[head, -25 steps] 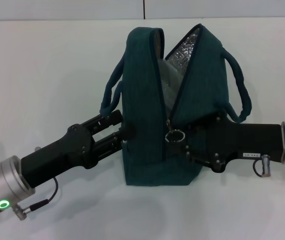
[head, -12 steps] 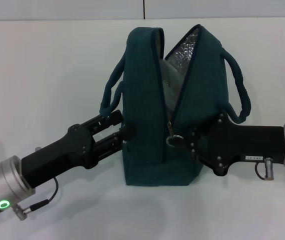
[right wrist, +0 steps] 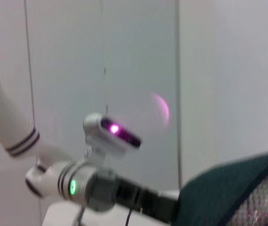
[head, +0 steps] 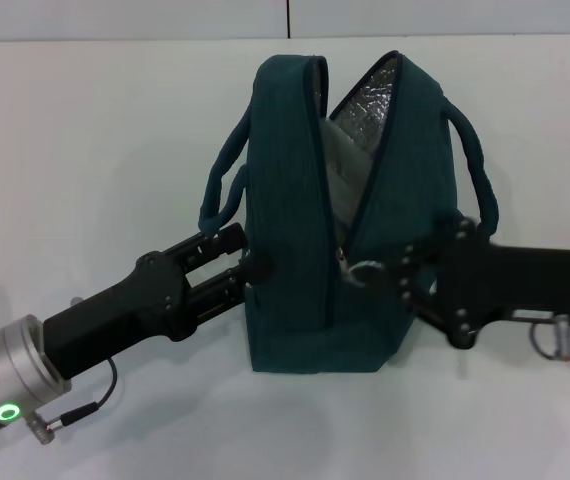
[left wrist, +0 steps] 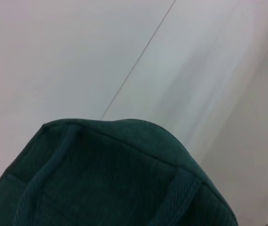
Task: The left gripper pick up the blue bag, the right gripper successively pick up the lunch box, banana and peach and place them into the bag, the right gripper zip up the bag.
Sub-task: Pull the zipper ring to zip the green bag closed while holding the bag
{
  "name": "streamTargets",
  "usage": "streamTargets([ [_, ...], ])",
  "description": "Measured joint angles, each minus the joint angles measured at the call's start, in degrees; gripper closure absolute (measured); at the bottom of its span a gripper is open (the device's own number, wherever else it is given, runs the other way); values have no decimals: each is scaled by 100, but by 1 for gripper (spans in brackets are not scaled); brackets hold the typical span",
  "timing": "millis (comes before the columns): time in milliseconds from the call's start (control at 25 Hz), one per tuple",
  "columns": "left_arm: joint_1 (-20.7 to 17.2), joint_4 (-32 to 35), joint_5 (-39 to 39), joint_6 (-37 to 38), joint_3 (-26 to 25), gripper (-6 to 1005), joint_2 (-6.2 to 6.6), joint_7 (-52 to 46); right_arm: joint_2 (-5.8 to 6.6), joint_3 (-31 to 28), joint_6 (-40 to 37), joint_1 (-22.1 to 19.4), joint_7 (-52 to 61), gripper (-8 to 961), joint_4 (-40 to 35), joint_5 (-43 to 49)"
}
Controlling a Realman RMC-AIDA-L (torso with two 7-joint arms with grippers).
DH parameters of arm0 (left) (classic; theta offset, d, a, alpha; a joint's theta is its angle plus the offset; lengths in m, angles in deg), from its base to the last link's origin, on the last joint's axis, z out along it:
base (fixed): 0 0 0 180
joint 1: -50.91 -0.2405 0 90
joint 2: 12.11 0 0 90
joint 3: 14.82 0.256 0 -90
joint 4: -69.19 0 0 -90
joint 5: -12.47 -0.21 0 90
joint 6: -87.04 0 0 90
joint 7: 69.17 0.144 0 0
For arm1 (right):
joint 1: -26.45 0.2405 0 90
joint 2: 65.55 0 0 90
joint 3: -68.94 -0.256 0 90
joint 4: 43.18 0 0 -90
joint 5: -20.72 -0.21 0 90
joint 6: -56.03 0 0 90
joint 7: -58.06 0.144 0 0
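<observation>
The blue bag [head: 285, 200] stands upright on the white table, its top gaping open and showing silver foil lining [head: 380, 90]. Something pale grey shows inside the opening; the lunch box, banana and peach are hidden. My left gripper [head: 248, 250] presses on the bag's lower left side, its fingers part open. In the left wrist view the bag [left wrist: 115, 179] fills the near field. My right gripper [head: 390, 275] is at the bag's front right, shut on the ring zip pull [head: 364, 270], which is drawn sideways toward it. The bag's edge [right wrist: 232, 188] shows in the right wrist view.
The white table [head: 95, 130] spreads around the bag, with a wall seam [head: 288, 18] behind it. The bag's two loop handles [head: 475, 160] hang out to either side. In the right wrist view the left arm's silver joint [right wrist: 73, 186] and its wrist camera [right wrist: 115, 132] appear.
My right arm has drawn back to the right and slightly up. The ring zip pull has swung from hanging to pointing right, following the gripper. The left arm and bag have held still.
</observation>
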Motion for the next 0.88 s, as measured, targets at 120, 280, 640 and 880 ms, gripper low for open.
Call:
streamTargets([
  [120, 2, 0, -2, 0, 11, 366, 0, 0, -4, -295, -284, -156, -1, 948, -199, -17],
  [280, 28, 1, -35, 0, 29, 372, -1, 0, -7, -389, -379, -173, -11, 948, -257, -174],
  [640, 79, -8, -44, 0, 122, 385, -16, 36, -43, -375, -308, 48, -168, 948, -243, -446],
  [880, 120, -14, -38, -63, 126, 394, -22, 35, -51, -389, 2, 162, -176, 947, -250, -514],
])
